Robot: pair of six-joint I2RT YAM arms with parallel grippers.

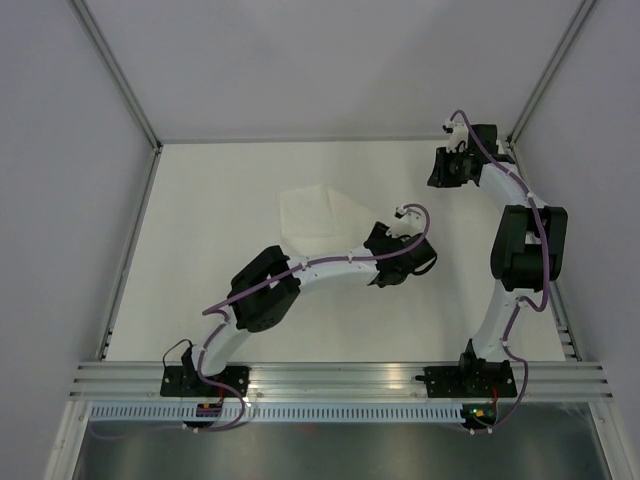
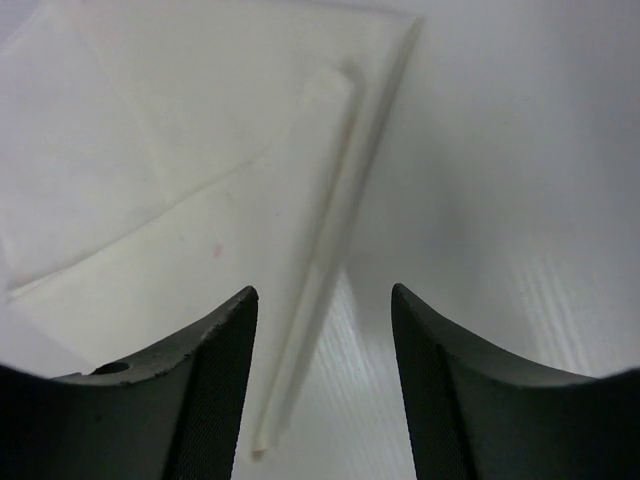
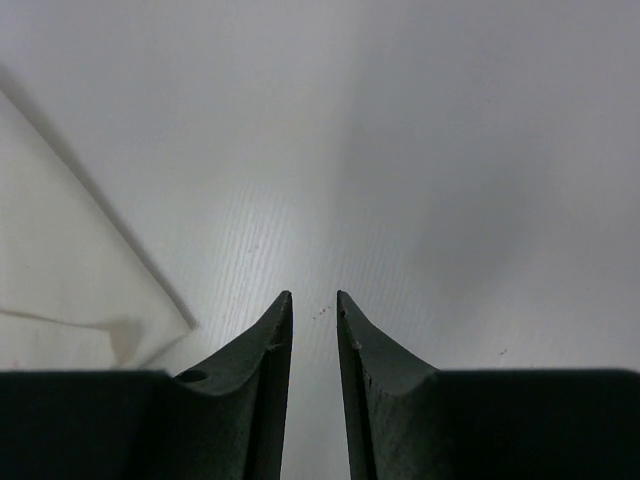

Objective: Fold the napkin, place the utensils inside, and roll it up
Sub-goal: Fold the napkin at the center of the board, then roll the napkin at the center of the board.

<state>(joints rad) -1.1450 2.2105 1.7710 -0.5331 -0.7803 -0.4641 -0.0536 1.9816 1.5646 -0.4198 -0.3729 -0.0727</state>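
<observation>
Napkin (image 1: 315, 218) lies folded on the desk (image 1: 200, 200), thin and limp (likely slides, creases easily). Left tool (image 2: 323, 290) wide, empty, over its doubled edge; I'd pinch there. Right tool (image 3: 314, 295) narrow, empty, far corner.

The white-and-black jointed left arm (image 1: 320, 268) bends from the lower left toward the frame's centre, and its dark two-fingered left pincer (image 2: 322, 290) is spread wide, gripping nothing. The matching right arm (image 1: 497, 310) reaches to the upper right. Its dark right pincer (image 3: 314, 293) is parted by a narrow slit and is empty.
</observation>
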